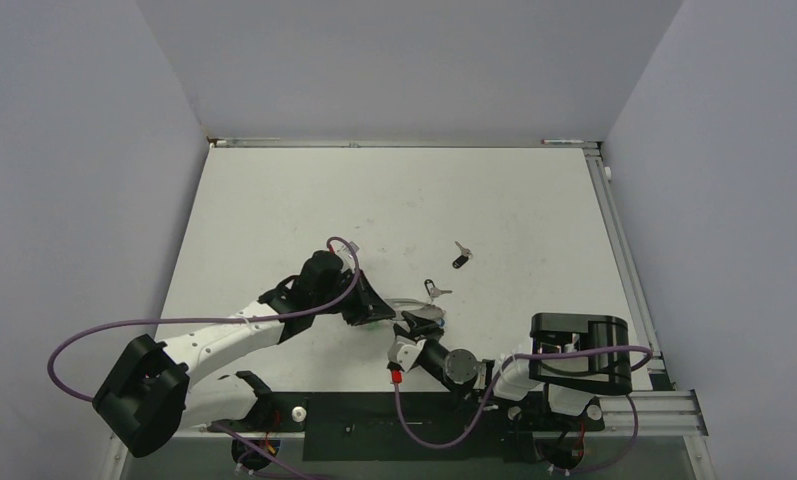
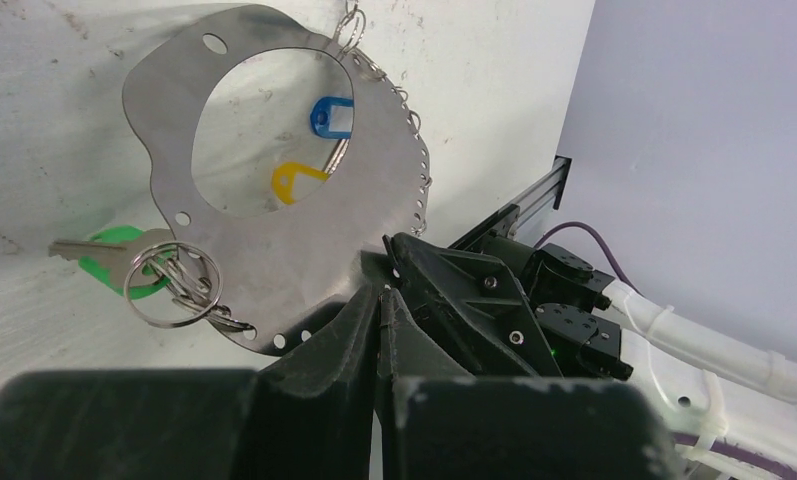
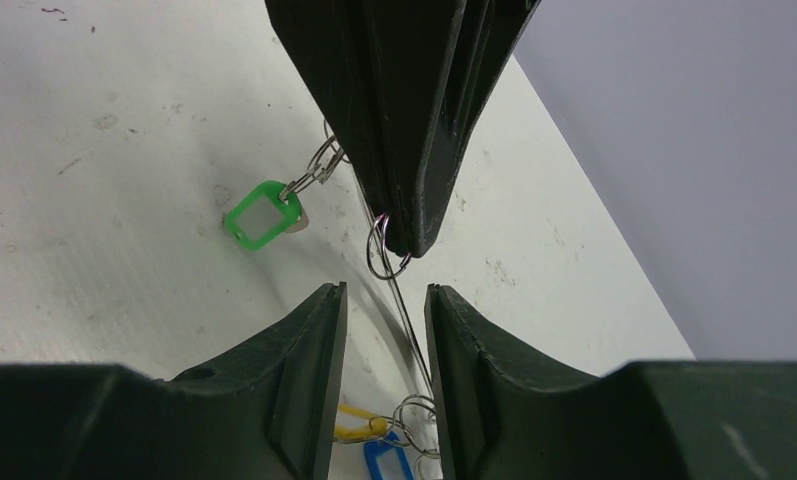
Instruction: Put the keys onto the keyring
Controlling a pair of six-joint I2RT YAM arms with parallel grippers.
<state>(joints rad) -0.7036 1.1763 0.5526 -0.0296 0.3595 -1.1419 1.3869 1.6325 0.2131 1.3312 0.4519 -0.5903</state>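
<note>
L gripper point(image 2: 379, 298) clamps keyring point(image 2: 304, 250) rim; R gripper point(image 3: 384, 325) spread apart, straddling that rim.

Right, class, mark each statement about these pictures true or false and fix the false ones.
The left hand grips the metal ring. True.
The green tag lies loose, off the ring. False: small loops link it to the ring.
The right hand is clamped shut. False: its fingers stand apart, the ring's edge between them.
A black-headed key lies on the table, beyond both hands. True.
</note>
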